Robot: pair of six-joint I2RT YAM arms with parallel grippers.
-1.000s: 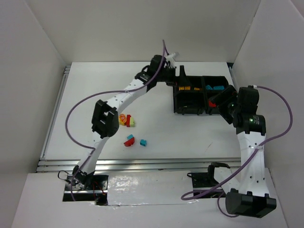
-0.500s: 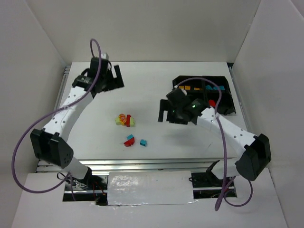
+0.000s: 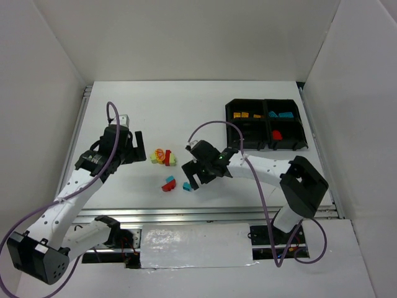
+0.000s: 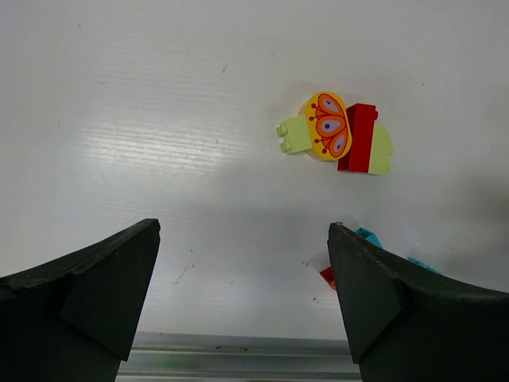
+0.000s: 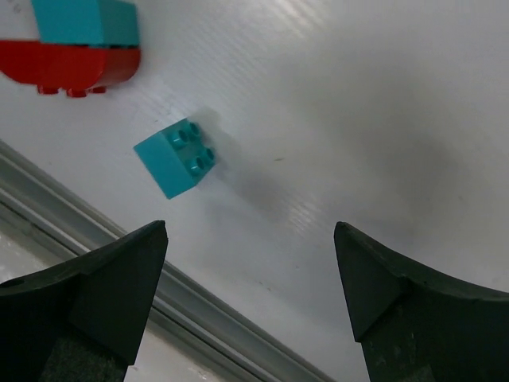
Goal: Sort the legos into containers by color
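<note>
I see the teal brick (image 5: 176,157) loose on the table (image 5: 358,119) beside a red-and-teal pair (image 5: 75,44), just ahead of my right gripper (image 5: 250,263), jaws apart and empty. The green-red-orange cluster (image 4: 338,137) lies before the left gripper (image 4: 242,270), jaws wide. The black tray (image 3: 265,118) stands far right.

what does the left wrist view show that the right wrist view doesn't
Only left wrist: a cluster of pale green bricks, a butterfly piece and a red brick. Only right wrist: the loose teal brick in full, and a teal-topped red brick. Both: white table, metal rail; the left claw and right claw each open and empty. The red and teal slivers in the left view may be those same bricks.
</note>
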